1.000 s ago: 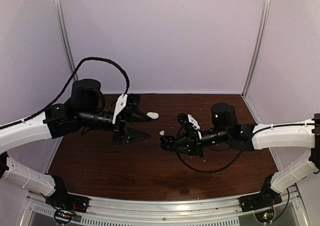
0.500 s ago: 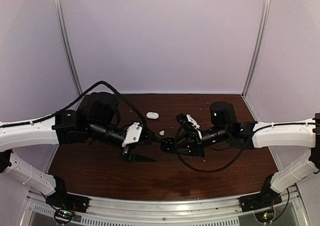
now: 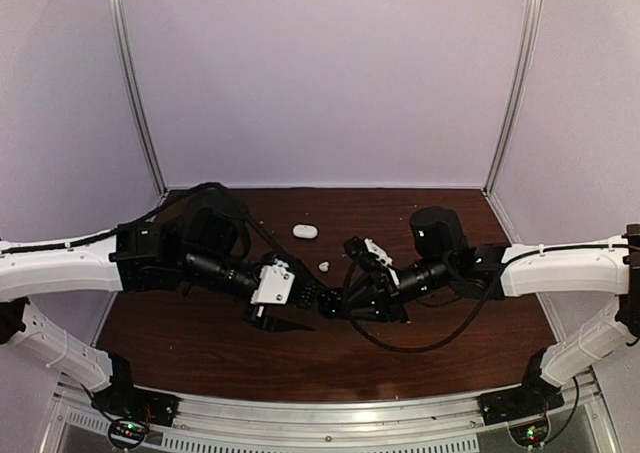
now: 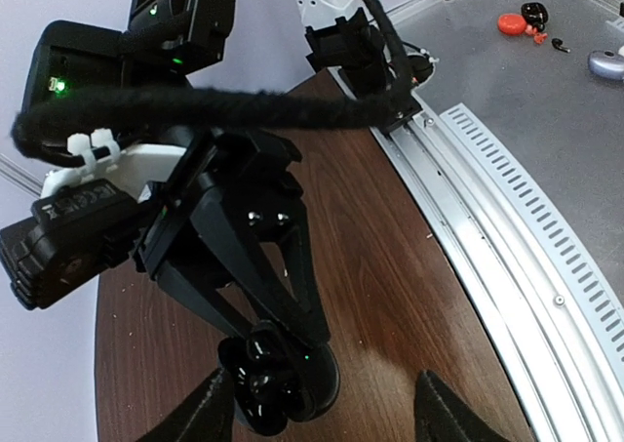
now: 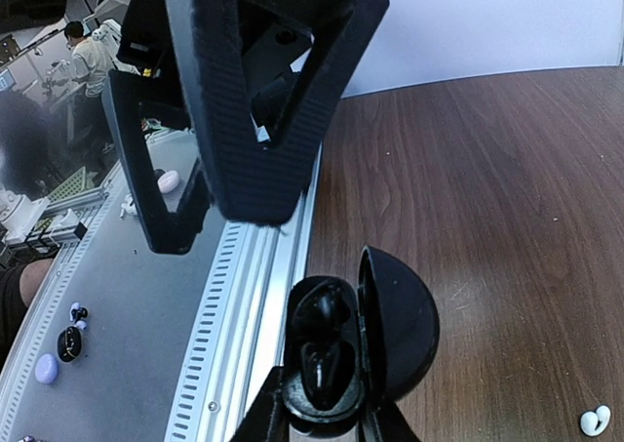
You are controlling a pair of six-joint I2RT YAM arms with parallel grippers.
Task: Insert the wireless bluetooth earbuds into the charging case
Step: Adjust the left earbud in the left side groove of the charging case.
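The black charging case [image 5: 336, 364] has its lid [image 5: 400, 325] swung open, and my right gripper [image 5: 327, 424] is shut on its base. Glossy dark shapes fill its two wells; whether they are earbuds I cannot tell. In the top view the case [image 3: 327, 299] hangs over mid-table between the two arms. My left gripper [image 4: 322, 418] stands open, its fingertips on either side of the case [image 4: 278, 383], apart from it. One white earbud [image 3: 323, 267] lies on the table just behind the grippers, and it shows too in the right wrist view [image 5: 593, 421].
A white oval case [image 3: 305, 231] lies further back on the brown table [image 3: 200, 353]. The right arm's black cable [image 3: 420, 345] loops over the table. A slotted aluminium rail [image 3: 330, 413] runs along the near edge.
My left arm has swung forward and right, bringing its open jaws up to the held case. The right gripper has shifted a little to the left with the case.
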